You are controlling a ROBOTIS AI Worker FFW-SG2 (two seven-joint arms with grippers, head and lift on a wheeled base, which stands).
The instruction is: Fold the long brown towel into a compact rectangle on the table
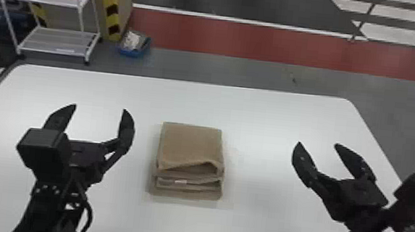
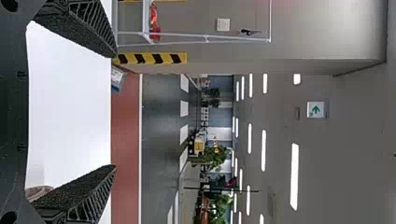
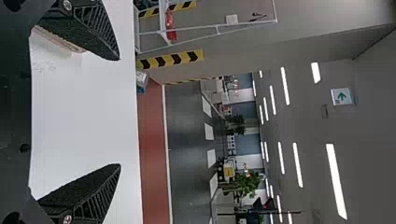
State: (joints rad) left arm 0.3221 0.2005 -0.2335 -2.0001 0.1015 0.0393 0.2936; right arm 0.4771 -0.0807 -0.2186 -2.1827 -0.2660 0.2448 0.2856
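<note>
One brown towel [image 1: 190,145] between left hand [image 1: 99,108] and right hand [image 1: 318,144], clear of both, their fingers wide apart.

head view looks down, wrist views across the shared table [image 1: 272,113].

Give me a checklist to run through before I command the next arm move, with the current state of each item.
1. Towel folded into a compact rectangle: ok; the brown towel lies as a stacked, roughly rectangular bundle.
2. Near-side layers lying flush: not ok; the top layer gapes along the near edge.
3. Left gripper open and empty: ok, just left of the towel.
4. Right gripper open and empty: ok, to the towel's right.
5. Towel fully on the table: ok, well inside the edges.
6. Underside layers smooth: cannot tell, hidden beneath the stack.
</note>
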